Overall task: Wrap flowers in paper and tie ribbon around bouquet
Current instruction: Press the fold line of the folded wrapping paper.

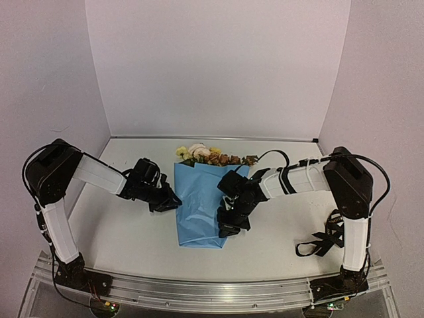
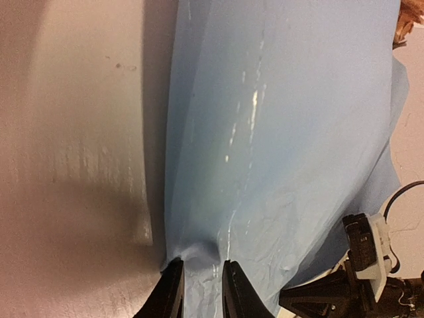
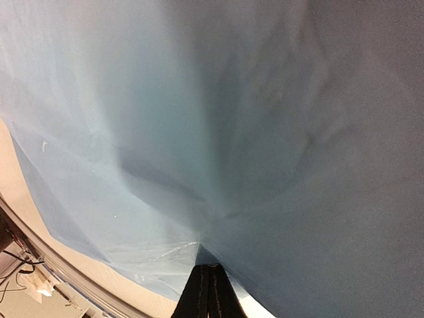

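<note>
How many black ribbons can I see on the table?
1. The ribbon lies in loops on the table, near the right arm base, apart from the paper. Another may be hidden under the paper.

Light blue paper (image 1: 197, 205), yellow-rust flowers (image 1: 211, 157)

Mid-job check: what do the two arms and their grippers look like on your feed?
The left arm and right arm have white link covers and black joints, with thin black cables looping alongside. The left gripper and right gripper are black, with slim tapering jaws.
</note>
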### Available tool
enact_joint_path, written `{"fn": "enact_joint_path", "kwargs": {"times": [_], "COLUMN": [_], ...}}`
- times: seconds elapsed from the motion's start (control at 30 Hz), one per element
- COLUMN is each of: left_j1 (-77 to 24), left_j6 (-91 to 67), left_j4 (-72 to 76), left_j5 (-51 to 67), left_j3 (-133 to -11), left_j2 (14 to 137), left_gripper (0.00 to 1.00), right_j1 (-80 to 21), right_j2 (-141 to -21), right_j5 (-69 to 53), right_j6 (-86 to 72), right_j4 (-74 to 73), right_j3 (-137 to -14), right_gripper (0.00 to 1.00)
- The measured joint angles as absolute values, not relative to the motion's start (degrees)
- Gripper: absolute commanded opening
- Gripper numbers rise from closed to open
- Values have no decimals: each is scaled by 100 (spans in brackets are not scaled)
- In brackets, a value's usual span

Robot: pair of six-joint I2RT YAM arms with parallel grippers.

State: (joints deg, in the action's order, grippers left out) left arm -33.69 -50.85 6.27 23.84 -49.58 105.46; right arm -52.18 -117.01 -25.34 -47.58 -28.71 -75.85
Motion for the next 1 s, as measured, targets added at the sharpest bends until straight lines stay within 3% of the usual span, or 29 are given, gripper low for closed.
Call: {"fn": "enact_joint_path", "kwargs": {"times": [1.0], "left_j1": [-1868], "left_j6": [-4467], "left_j4": [-817], "left_j5": [3388], "left_j3": [-8413], "left_j2": [12750], "left_gripper": [24], "right_j1": [-5179], "right_j2": [-11735], "right_j5": [-2693], "right_j6": [-4742], "right_j4": [-2832], "right_j3": [-7585], "right_gripper": [0]}}
